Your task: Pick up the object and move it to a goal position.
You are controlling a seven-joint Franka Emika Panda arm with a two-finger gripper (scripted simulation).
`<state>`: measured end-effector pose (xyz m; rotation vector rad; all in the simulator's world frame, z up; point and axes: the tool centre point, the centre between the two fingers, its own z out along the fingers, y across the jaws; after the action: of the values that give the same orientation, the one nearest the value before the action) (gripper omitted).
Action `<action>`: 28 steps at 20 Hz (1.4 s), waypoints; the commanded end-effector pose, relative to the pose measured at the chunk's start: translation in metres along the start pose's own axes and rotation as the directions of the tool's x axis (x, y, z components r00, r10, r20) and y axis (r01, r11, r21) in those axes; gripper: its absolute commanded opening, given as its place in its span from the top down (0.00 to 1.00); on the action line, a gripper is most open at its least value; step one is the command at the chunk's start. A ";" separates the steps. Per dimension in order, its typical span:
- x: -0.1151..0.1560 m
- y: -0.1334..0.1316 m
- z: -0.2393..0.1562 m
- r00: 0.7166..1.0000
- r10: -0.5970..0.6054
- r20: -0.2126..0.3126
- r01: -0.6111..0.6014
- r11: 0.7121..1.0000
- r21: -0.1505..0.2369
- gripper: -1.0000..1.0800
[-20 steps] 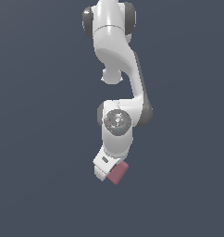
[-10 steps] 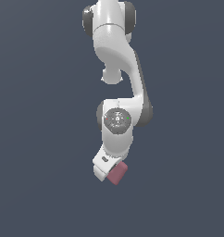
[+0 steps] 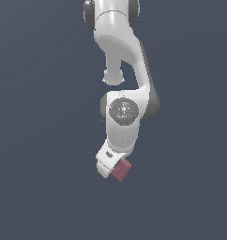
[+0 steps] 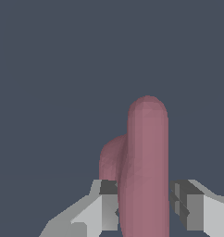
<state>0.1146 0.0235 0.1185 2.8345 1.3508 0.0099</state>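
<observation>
The object (image 3: 122, 170) is a small dusty-pink block with rounded edges, hanging in the air at the tip of the white arm in the exterior view. My gripper (image 3: 116, 167) is shut on it, and the white hand tilts toward the exterior view's lower left. In the wrist view the object (image 4: 146, 157) stands tall between my two grey fingers (image 4: 109, 203), filling the gap of the gripper (image 4: 144, 196). A second rounded lobe of the block shows behind its near face. No goal marker shows in either view.
Only a flat dark blue-grey background surrounds the arm (image 3: 122, 112) in both views. No table, edge or other object shows.
The arm has risen slightly and drifted toward the exterior view's right, carrying the pink block with it. The grip looks unchanged.
</observation>
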 end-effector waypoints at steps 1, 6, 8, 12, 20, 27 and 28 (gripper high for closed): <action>0.002 -0.006 -0.019 1.000 0.000 -0.001 0.000 1.000 -0.001 1.00; 0.005 -0.023 -0.068 1.000 0.000 0.001 0.000 1.000 -0.001 1.00; 0.007 -0.031 -0.090 1.000 0.000 0.001 0.000 1.000 -0.001 1.00; 0.011 -0.046 -0.133 1.000 0.000 0.003 0.000 1.000 0.000 1.00; 0.018 -0.073 -0.217 1.000 0.001 0.004 -0.001 1.000 0.002 1.00; 0.025 -0.090 -0.275 1.000 0.002 0.005 -0.002 1.000 0.004 1.00; 0.026 -0.092 -0.280 1.000 0.002 0.005 -0.002 1.000 0.004 1.00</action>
<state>0.0594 0.0985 0.3892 2.8361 1.3491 0.0036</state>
